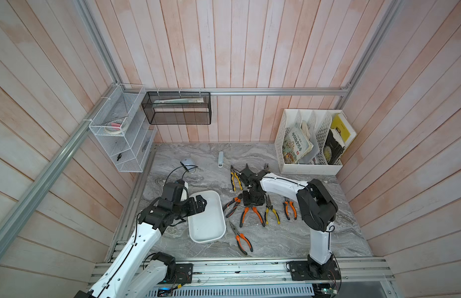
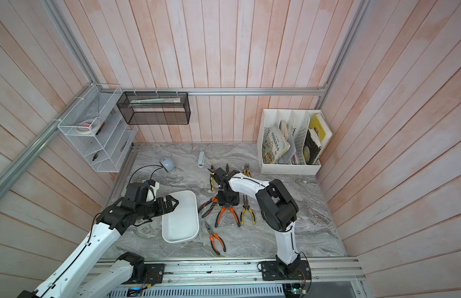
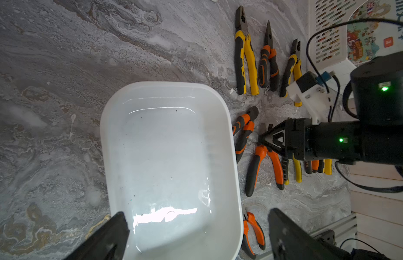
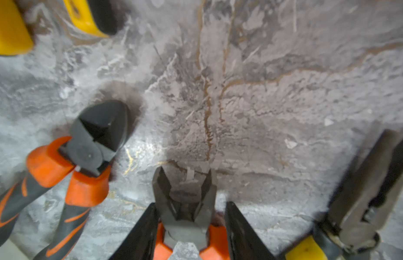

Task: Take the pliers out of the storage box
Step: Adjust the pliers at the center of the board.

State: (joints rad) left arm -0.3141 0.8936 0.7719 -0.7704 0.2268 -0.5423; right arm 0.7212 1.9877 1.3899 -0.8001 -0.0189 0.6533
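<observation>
Marble (image 4: 263, 90); wrist-only: right fingers (image 4: 241, 234) astride pliers (image 4: 184, 209)

We logged the left arm (image 1: 144, 240) stretched forward from its base, wrist tilted downward. The left gripper (image 1: 204, 204) hovered with jaws spread wide, fingers (image 3: 115, 234) far apart. The right arm (image 1: 283, 182) was bent sharply at the elbow, forearm angled forward and to its left, wrist pointing straight down. The right gripper (image 4: 191, 205) sat low, jaws partway in, fingers (image 4: 139, 236) flanking the head of the orange pliers (image 4: 184, 213). We couldn't tell if they pinched it.
</observation>
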